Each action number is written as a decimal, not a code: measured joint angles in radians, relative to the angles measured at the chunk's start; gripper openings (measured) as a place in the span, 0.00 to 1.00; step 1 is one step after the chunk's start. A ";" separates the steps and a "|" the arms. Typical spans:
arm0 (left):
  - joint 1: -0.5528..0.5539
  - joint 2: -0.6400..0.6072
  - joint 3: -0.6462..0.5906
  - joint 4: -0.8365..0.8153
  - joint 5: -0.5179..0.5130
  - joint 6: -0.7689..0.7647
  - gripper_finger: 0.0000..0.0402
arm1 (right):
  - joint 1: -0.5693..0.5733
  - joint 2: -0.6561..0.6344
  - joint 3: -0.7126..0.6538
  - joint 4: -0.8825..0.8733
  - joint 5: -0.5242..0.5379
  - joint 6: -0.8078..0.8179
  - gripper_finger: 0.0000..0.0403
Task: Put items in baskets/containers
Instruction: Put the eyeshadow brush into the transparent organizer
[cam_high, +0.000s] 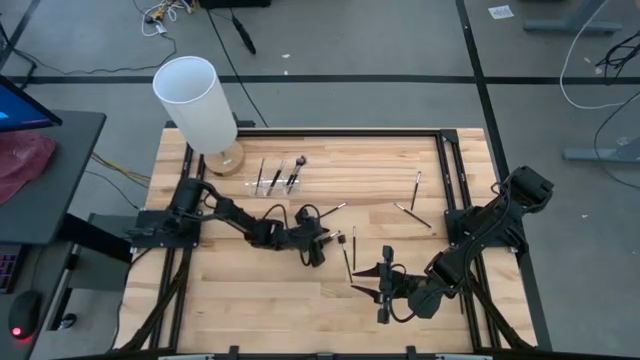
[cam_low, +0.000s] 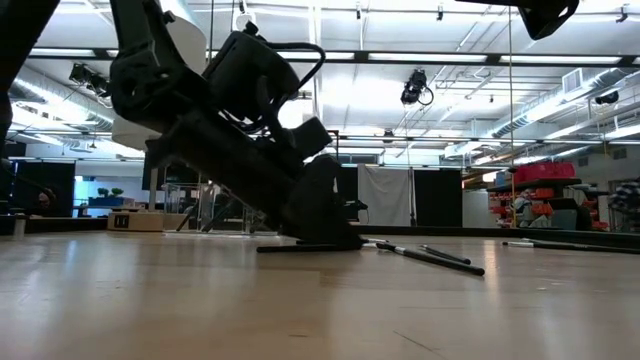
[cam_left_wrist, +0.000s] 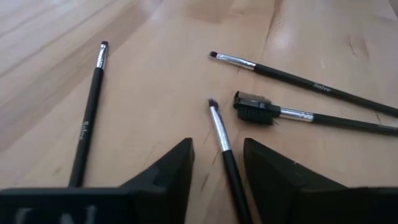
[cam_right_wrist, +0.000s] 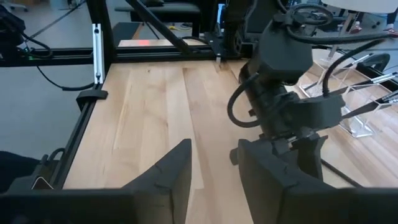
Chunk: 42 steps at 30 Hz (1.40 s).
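Several thin dark makeup brushes lie flat on the wooden table. In the left wrist view one brush with a silver ferrule lies between the fingers of my left gripper, which stand open on either side of its handle, low over the table. Close by lie a long brush, a slanted-tip brush and a comb-headed brush. The clear holder, with brushes standing in it, sits at the far left. My right gripper hangs open and holds nothing near the front edge.
A tall white cylinder on a round wooden base stands at the far left corner, beside the holder. Two more brushes lie toward the far right. Black frame rails run along the table's sides. Bare wood spreads at the near left.
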 joint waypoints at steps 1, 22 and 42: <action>0.002 0.000 0.000 -0.011 0.001 0.000 0.33 | 0.000 0.000 0.000 0.000 0.000 0.000 0.33; -0.018 -0.051 -0.005 -0.060 0.020 0.050 0.04 | 0.000 0.000 0.000 0.000 -0.001 0.000 0.33; -0.024 -0.061 -0.005 -0.058 0.011 0.043 0.12 | 0.000 0.001 0.000 -0.001 -0.001 0.000 0.33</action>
